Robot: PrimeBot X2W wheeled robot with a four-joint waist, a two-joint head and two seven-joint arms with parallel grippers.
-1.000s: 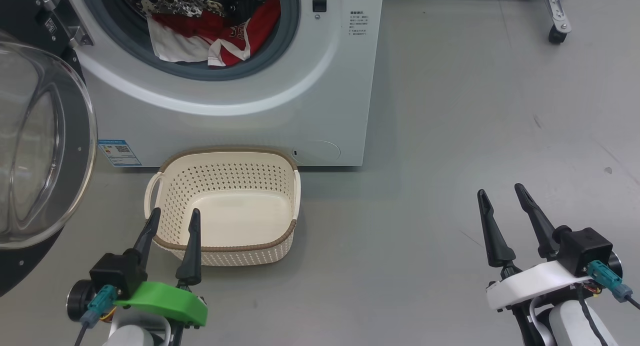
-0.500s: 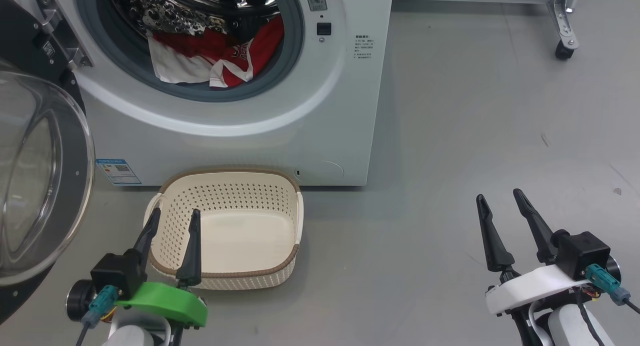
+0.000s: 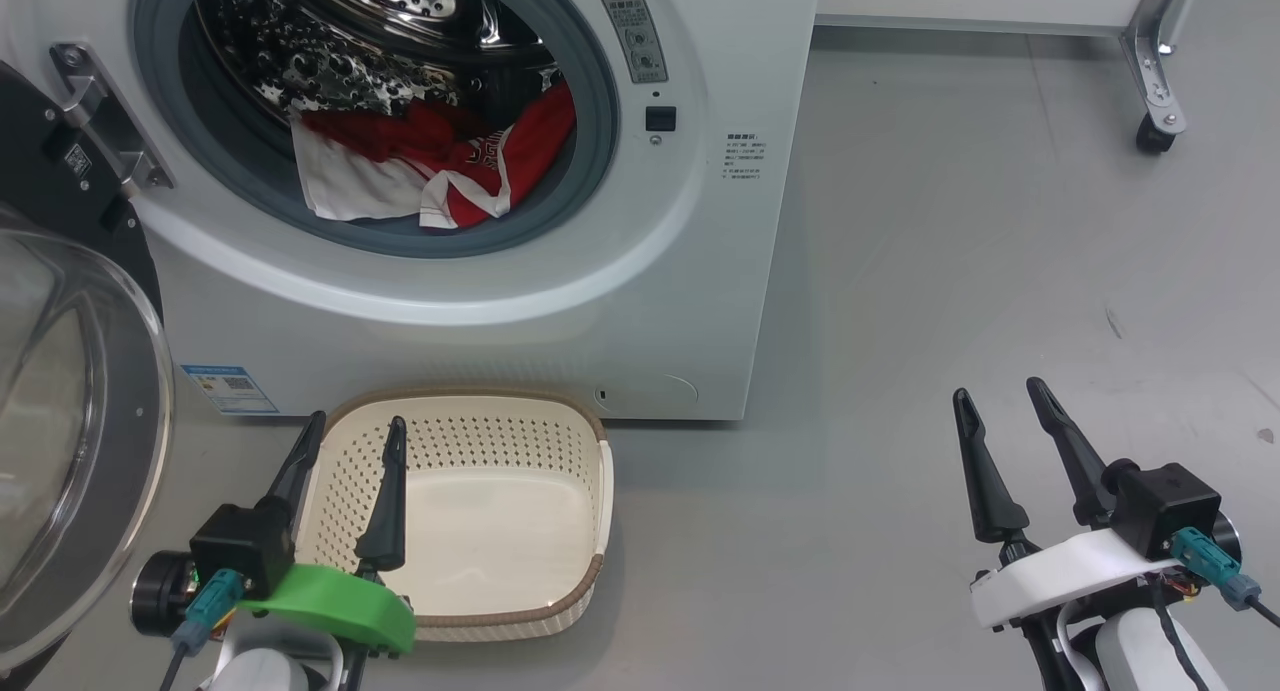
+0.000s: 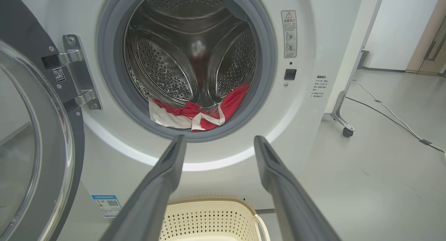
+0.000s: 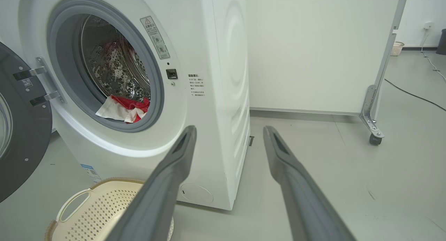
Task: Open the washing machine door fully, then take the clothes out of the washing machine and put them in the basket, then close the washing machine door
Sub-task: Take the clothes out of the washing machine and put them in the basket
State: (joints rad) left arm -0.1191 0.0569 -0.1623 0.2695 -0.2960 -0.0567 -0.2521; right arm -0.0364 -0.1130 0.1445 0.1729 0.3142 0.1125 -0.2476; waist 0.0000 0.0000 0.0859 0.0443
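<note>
Head view, looking down at a white washing machine (image 3: 640, 301) on a grey floor (image 3: 950, 221). Its round door (image 3: 80, 441) hangs swung wide off the machine's left side, as the robot faces it, on a metal hinge (image 3: 100, 121). That leaves the mouth clear for reaching in.

Inside the steel drum (image 4: 195, 45), the clothes (image 3: 440, 166) lie in a red and white heap at the bottom front of the opening. One white panel drapes onto the grey rubber ring (image 3: 590, 171).

A cream basket (image 3: 603, 491) sits empty on the floor right in front of the machine, just below the opening. I'd say it is placed there so a garment pulled out needs only a short drop.

The left gripper (image 3: 358, 419) hovers over the basket's left side. Its two dark fingers are spread apart, hold nothing, and point toward the opening. The right gripper (image 3: 998, 387) hangs well off to the machine's right over bare floor, fingers likewise apart and empty.

The door step looks finished and nothing is unloaded yet. The left arm seems best lined up to reach for the heap.
</note>
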